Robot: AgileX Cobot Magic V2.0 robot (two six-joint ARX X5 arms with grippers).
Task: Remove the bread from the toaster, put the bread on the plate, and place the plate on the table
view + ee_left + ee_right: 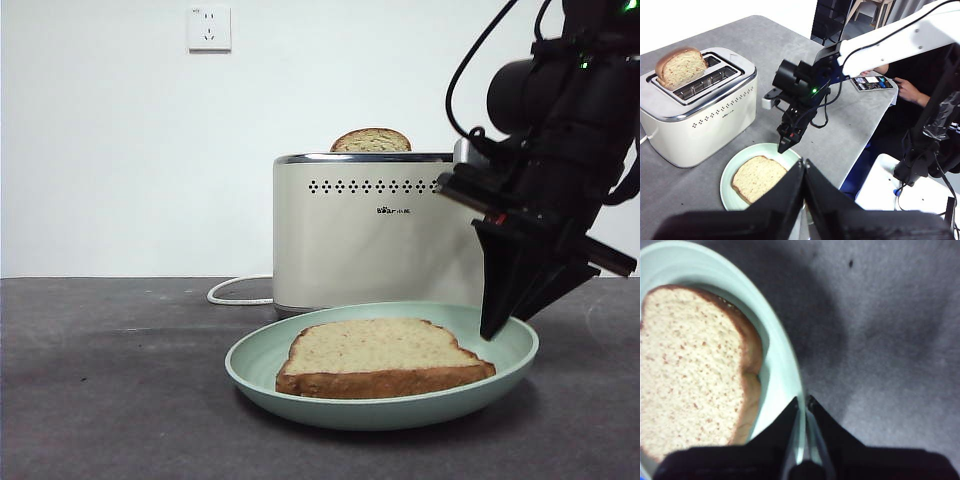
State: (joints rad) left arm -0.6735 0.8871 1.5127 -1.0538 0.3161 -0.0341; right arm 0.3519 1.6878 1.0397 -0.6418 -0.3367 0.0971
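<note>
Bread [385,357] lies on plate [510,362] — done; right gripper [802,412] pinches plate rim, plate seemingly on table [100,380] — only release remains.

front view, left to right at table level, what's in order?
White cord → bread lying on the plate → right gripper, jaws clamped on the plate's right rim. The toaster stands behind the plate, overlapping it, so it's not ordered.
</note>
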